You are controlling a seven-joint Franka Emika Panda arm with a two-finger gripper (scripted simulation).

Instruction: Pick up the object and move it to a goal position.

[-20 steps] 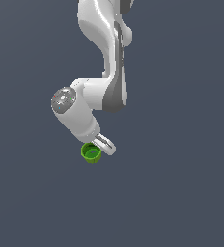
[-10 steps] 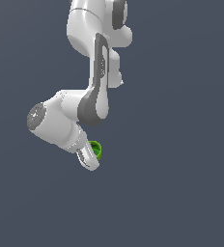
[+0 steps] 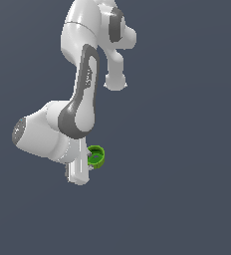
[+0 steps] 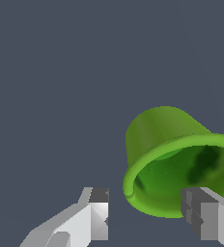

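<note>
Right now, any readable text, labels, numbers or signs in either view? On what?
None. The arm has small logo-like marks on its dark strip and end cap, too blurred to read; the gripper and the green cup are plain rendered surfaces with no lettering, logos or numbers in either view. The backdrop is bare grey-blue.

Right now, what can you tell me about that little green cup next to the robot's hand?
The green cup is small, round and bright green, smooth like plastic, with a thick rolled rim and a darker, shaded inside. It looks empty. In the wrist view it lies tilted, its open mouth turned toward the camera, its narrower base pointing away. One finger of the gripper overlaps its rim; whether they touch is unclear. In the exterior view it sits beside the gripper's tip.
</note>
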